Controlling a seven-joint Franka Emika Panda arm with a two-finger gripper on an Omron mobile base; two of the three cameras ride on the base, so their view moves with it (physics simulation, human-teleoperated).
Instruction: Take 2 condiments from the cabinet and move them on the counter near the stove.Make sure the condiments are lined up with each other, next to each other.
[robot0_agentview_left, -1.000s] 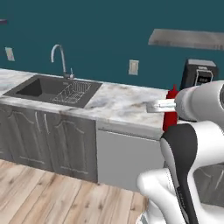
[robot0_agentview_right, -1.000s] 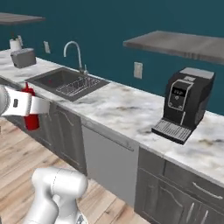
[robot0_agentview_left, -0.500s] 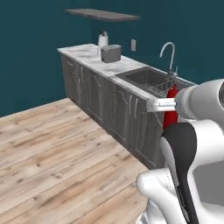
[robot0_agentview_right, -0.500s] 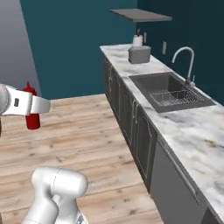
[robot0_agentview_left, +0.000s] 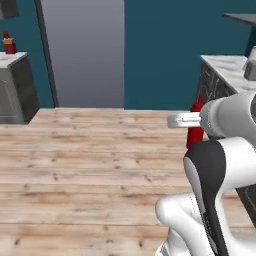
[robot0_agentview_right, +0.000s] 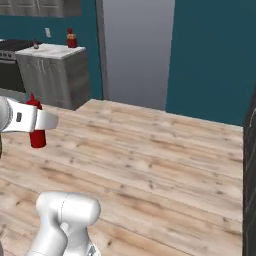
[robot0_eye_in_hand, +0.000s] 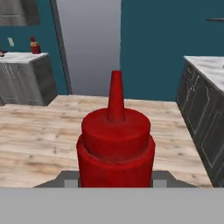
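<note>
My gripper (robot0_eye_in_hand: 116, 181) is shut on a slim all-red squeeze bottle (robot0_eye_in_hand: 116, 140), one of the condiments, which stands upright with its pointed nozzle up. From the base cameras, the red bottle (robot0_agentview_left: 195, 132) (robot0_agentview_right: 36, 131) hangs in the gripper (robot0_agentview_left: 192, 121) (robot0_agentview_right: 40, 122) above the wooden floor. Far off stands the short marble counter (robot0_agentview_right: 50, 50) (robot0_eye_in_hand: 19, 57) (robot0_agentview_left: 11, 59). On it is a squat dark bottle (robot0_agentview_right: 72, 38) (robot0_eye_in_hand: 34, 45) (robot0_agentview_left: 8, 44). The black stove (robot0_agentview_right: 15, 46) adjoins that counter on its left.
A tall flat grey panel (robot0_agentview_right: 135, 50) rises against the teal wall beside the short counter. The end of the long marble counter (robot0_agentview_left: 225, 67) (robot0_eye_in_hand: 205, 70) lies to the right, with a grey wall shelf (robot0_agentview_left: 242, 18) above it. Wooden floor (robot0_agentview_right: 160, 150) spreads between them.
The whole picture has swung: the sink counter has slid out to the right and the grey panel and short counter have come into view. The red bottle stays in the gripper.
</note>
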